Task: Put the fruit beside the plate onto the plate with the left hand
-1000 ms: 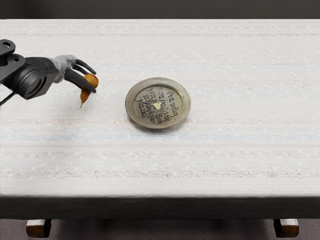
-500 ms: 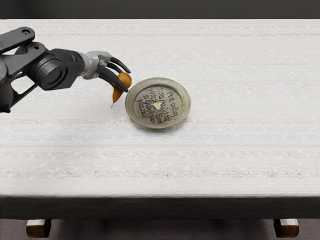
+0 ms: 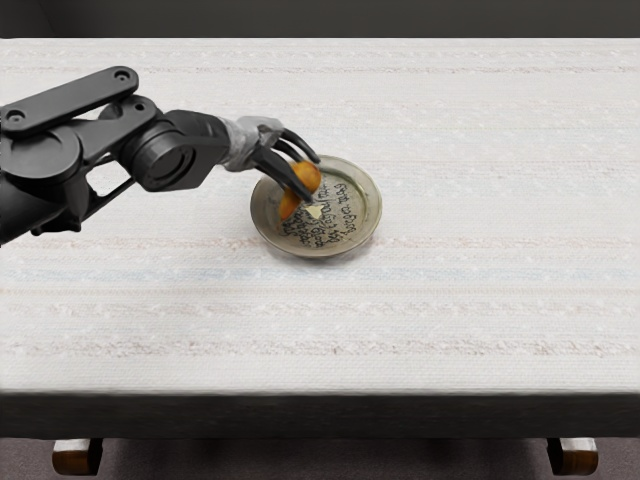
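Observation:
An orange pear-shaped fruit (image 3: 299,188) is held in the curled black fingers of my left hand (image 3: 293,170). The hand and fruit are over the left part of the round grey-green plate (image 3: 355,222), which has dark script and a small pale mark in its middle. Whether the fruit touches the plate surface I cannot tell. The left arm (image 3: 120,150) reaches in from the picture's left edge. No right arm shows.
The plate lies on a long table covered with a pale striped cloth (image 3: 450,300). The table's dark front edge (image 3: 320,415) runs along the bottom, with two wooden feet below it.
My left hand has carried the fruit to the right, from well left of the plate, past its left rim, to over the plate's left part.

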Robot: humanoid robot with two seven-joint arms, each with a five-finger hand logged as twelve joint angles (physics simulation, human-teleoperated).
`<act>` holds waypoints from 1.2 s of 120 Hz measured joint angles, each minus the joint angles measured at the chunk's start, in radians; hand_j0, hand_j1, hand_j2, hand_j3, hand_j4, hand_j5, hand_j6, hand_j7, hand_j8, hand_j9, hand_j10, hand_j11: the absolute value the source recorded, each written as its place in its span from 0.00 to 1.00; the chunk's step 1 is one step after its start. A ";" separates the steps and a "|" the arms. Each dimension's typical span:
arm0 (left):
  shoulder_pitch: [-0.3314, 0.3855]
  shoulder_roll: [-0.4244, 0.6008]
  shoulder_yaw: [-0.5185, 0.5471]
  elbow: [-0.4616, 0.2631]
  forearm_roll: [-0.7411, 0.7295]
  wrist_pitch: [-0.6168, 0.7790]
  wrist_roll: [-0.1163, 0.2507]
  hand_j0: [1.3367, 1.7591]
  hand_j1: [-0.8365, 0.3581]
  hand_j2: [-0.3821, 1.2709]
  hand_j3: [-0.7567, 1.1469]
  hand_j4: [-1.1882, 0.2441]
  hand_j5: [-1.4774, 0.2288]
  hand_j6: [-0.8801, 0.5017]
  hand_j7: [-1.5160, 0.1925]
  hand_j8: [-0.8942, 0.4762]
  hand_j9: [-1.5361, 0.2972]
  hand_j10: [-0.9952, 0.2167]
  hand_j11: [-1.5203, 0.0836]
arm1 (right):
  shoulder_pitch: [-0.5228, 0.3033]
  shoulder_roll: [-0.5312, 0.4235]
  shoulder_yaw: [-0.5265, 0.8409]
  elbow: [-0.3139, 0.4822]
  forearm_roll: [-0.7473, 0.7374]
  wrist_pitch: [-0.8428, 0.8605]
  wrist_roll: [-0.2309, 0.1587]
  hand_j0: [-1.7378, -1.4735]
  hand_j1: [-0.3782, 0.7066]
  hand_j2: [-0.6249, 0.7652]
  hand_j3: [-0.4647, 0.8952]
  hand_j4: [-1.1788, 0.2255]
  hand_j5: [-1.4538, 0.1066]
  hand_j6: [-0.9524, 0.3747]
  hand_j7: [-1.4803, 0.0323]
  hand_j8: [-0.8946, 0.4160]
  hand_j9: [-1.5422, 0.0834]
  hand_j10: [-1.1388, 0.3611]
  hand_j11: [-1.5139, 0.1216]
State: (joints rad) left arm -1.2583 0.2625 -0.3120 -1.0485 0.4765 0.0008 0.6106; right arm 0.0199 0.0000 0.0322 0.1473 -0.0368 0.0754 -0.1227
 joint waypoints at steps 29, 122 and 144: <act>-0.010 0.000 -0.020 0.025 0.000 0.001 0.000 0.76 0.82 0.30 0.40 0.69 0.71 0.51 0.73 0.52 0.69 0.65 0.78 | 0.000 0.000 0.000 0.000 0.000 0.000 0.000 0.30 0.03 0.45 0.34 0.84 0.93 0.72 0.98 0.68 0.95 0.76 0.93; 0.440 0.477 -0.500 0.052 -0.527 -0.604 0.000 0.76 0.99 0.23 0.40 0.83 0.86 0.63 0.88 0.65 0.83 0.82 0.94 | 0.002 0.000 0.000 0.000 -0.001 0.000 0.000 0.30 0.03 0.45 0.34 0.84 0.93 0.72 0.98 0.68 0.95 0.76 0.93; 0.476 0.530 -0.517 0.078 -0.618 -0.611 0.000 0.76 0.99 0.23 0.40 0.83 0.86 0.64 0.89 0.65 0.84 0.82 0.95 | 0.003 0.000 0.000 0.000 -0.001 0.001 0.000 0.30 0.03 0.45 0.34 0.84 0.93 0.72 0.98 0.68 0.95 0.76 0.93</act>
State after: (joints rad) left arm -0.7823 0.7921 -0.8289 -0.9707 -0.1411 -0.6101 0.6109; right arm 0.0231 0.0000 0.0323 0.1473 -0.0381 0.0759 -0.1227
